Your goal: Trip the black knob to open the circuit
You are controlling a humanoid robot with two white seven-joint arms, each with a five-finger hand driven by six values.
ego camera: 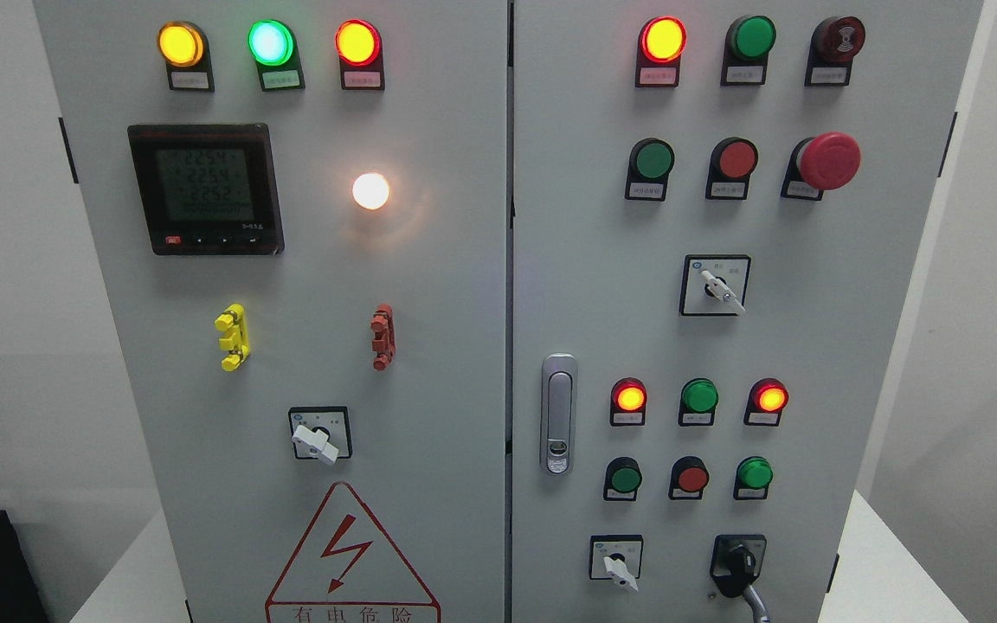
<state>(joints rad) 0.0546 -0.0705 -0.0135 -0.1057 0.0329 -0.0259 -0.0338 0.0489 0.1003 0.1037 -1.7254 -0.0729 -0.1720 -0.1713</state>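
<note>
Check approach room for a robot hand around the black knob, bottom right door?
Bare panel right of the black knob out to the door edge, and above it up to the green button. Left is tighter: the white selector sits close. A grey part hangs down just below the knob. No robot hand in view.

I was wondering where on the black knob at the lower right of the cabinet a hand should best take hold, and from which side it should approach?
Grip the black knob by its raised, elongated handle, fingers on its two long flanks. It stands out from the cabinet door, so come straight at the door from the front. A grey cable hangs just below it, so approaching from slightly above seems safer. No hand is in view yet.
</note>
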